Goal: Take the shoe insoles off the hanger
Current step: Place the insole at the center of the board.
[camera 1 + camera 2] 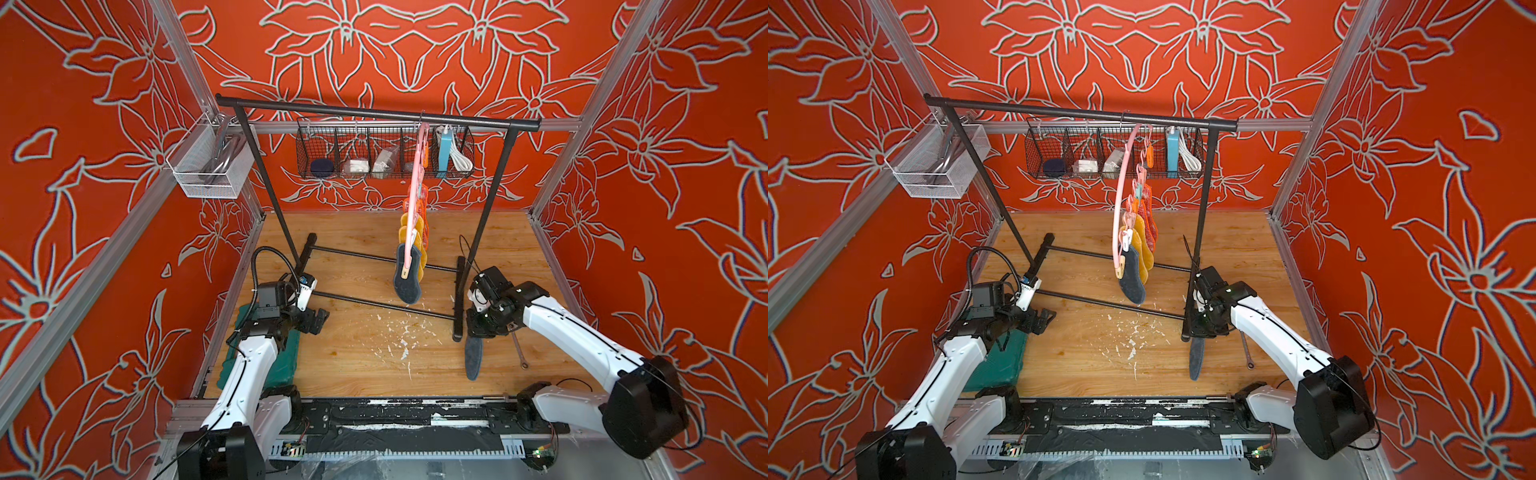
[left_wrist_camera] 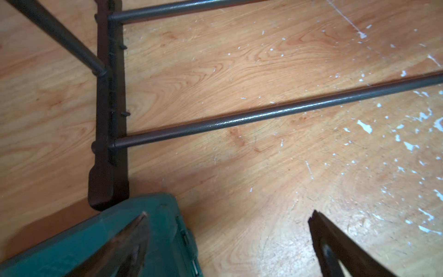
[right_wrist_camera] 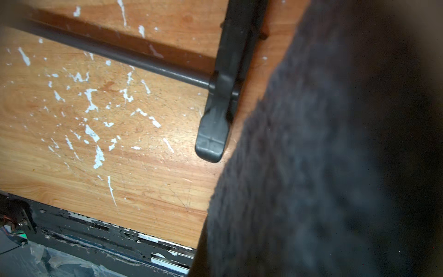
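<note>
right gripper [image 1: 478, 332]: clamped tight on the held grey insole [image 1: 473, 358]; it sits at the near right of the table [image 1: 353, 365], just beside the rack's right foot
held grey insole: dangles straight down from the jaws, well apart from the hanger; in the right wrist view its fuzzy fabric [image 3: 323, 156] blocks most of the picture
left gripper [image 1: 318, 322]: fingers spread wide, nothing between them; it hovers at the near left, over the edge of the green case [image 2: 96, 239]; the left wrist view shows bare wood between the fingertips [image 2: 141, 220]
hanger [image 1: 1119, 208]: pink arch hooked on the top bar of the black rack [image 1: 374, 112], right of centre, turned nearly edge-on
clipped grey insole [image 1: 1133, 278]: pegged on the hanger, the nearest of the row
mustard insoles [image 1: 1142, 245]: pegged just behind the grey one
red-pink insoles [image 1: 1150, 220]: farthest back on the hanger; can't tell the exact count, they overlap
wrench [image 1: 519, 349]: lies flat on the wood at the near right, under the right arm
wire basket [image 1: 384, 153]: hangs on the far wall behind the rack
</note>
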You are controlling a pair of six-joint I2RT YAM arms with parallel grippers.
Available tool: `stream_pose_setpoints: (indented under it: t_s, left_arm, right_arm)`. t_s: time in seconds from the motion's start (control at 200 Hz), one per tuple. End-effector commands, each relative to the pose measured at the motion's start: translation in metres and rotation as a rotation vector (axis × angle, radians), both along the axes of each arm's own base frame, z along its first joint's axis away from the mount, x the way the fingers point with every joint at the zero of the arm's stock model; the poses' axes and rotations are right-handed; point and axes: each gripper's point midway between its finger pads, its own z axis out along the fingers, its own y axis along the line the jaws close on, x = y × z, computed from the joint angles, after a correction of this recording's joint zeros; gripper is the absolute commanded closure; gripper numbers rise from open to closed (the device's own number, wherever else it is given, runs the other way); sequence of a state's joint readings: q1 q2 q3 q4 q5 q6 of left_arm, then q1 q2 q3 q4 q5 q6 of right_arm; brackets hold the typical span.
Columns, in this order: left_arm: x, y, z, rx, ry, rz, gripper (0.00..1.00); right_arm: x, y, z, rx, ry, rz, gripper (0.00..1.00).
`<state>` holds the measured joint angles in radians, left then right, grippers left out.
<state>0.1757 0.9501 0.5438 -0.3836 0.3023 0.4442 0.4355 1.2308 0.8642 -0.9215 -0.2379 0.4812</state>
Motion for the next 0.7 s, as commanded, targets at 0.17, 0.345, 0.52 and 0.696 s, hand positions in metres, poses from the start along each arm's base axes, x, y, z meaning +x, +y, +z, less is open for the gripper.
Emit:
stream_pose_setpoints:
  t_s: [0.17, 0.345, 0.52, 0.696]
  left_arm:
    - [0.008, 0.019, 0.000, 0.030, -0.026, 0.074, 0.02]
    - [0.000, 0.031, -0.026, 0.085, -0.015, 0.082, 0.02]
    - [-0.007, 0.037, -0.031, 0.049, -0.031, 0.107, 0.02]
    - [-0.011, 0.033, -0.028, 0.046, -0.059, 0.086, 0.02]
  right_arm:
    - [0.015, -0.030, -0.020, -0.074, 0.044, -0.060, 1.00]
    - [0.026, -0.033, -0.038, -0.088, 0.082, -0.018, 1.00]
    - [0.031, -0.041, -0.052, -0.152, 0.157, 0.028, 0.90]
    - [0.036, -0.058, -0.058, -0.255, 0.182, 0.016, 0.69]
